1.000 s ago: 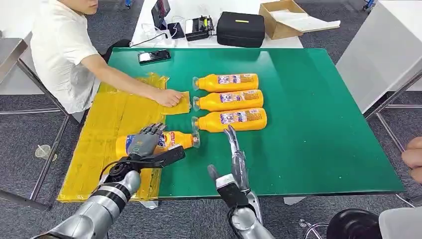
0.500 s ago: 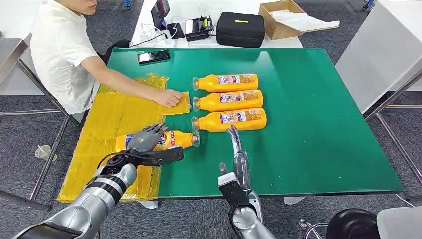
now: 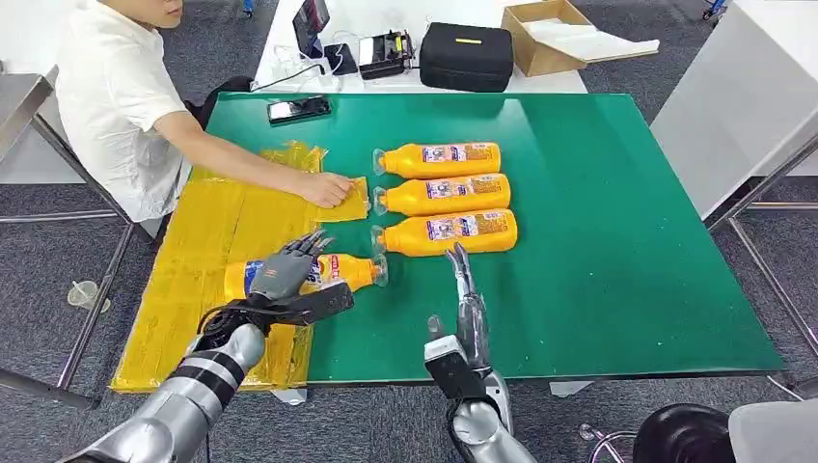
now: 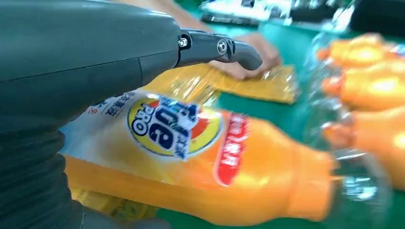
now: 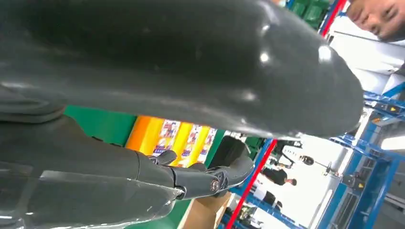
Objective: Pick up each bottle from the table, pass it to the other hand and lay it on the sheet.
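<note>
Green table (image 3: 627, 241): left hand (image 3: 280, 275) spreads its fingers over the bottle (image 3: 338, 271), lying crosswise; right hand (image 3: 463, 299) is open, empty, raised well to the right of the cap.

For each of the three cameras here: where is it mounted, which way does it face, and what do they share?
Head view: high on the body, looking down at the green table; left hand and right hand show.
Left wrist view: behind the left hand, facing the bottle on the sheet.
Right wrist view: behind the right hand, tilted up toward the room.
Shared: the row of orange bottles.
</note>
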Robot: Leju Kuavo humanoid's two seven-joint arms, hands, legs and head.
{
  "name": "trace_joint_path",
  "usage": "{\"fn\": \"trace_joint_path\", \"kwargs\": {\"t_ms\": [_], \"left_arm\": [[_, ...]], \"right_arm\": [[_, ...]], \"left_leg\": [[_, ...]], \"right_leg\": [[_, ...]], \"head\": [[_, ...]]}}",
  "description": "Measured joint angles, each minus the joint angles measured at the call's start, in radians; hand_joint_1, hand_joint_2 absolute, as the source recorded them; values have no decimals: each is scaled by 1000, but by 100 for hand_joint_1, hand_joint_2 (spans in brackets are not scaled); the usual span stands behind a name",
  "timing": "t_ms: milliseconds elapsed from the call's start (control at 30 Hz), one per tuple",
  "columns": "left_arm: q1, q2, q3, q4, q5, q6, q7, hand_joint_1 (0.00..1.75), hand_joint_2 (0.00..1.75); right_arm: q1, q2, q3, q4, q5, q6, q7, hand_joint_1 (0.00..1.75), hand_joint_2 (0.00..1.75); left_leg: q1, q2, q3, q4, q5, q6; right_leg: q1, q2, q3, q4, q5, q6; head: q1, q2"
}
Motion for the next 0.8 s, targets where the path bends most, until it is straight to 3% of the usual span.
{"fn": "trace_joint_path", "kwargs": {"t_ms": [100, 200, 267, 333, 367, 433, 633, 800], "left_arm": [[7, 2, -3, -13, 1, 3, 1, 0, 175], [82, 26, -39, -148, 13, 31, 11, 0, 175], [209, 71, -98, -377, 42, 65, 18, 0, 175], [232, 85, -116, -435, 44, 66, 21, 0, 175], [235, 88, -119, -444, 44, 67, 21, 0, 175], [244, 93, -123, -465, 56, 74, 9, 0, 175], [325, 91, -128, -569, 247, 56, -89, 0, 175], [404, 35, -130, -605, 433, 39, -136, 0, 175]], "right_arm": [[1, -1, -1, 0, 1, 0, 0, 0, 0], [16, -6, -17, -2, 18, -2, 0, 0, 0], [40, -18, -58, -12, 70, -19, 0, 0, 0], [45, -19, -70, -15, 72, -19, 0, 0, 0], [45, -19, -72, -15, 82, -22, 0, 0, 175], [45, -24, -74, -14, 164, -57, 23, 0, 175], [4, -118, -94, 53, 636, -125, 330, 0, 175], [-20, -203, -142, 96, 767, -129, 422, 0, 175]], "left_leg": [[0, 0, 0, 0, 0, 0], [0, 0, -1, 0, 0, 0], [0, 0, -1, 0, -1, 0], [0, 0, -1, 0, 0, 0], [0, 0, -1, 0, 0, 0], [0, 0, -1, 0, 0, 0], [-1, -1, -1, 0, 0, 0], [-3, -2, -2, 0, -1, 0]], "right_leg": [[0, 0, 0, 0, 0, 0], [0, 0, -1, 0, -1, 0], [0, 0, -2, 0, -1, 0], [0, 0, -2, 0, -1, 0], [0, 0, -2, 0, 0, 0], [0, 0, -2, 0, 0, 0], [-1, 0, -2, 0, 0, 0], [-2, -2, -2, 0, -1, 0]], "head": [[0, 0], [0, 0], [0, 0], [0, 0], [0, 0], [0, 0], [0, 0], [0, 0]]}}
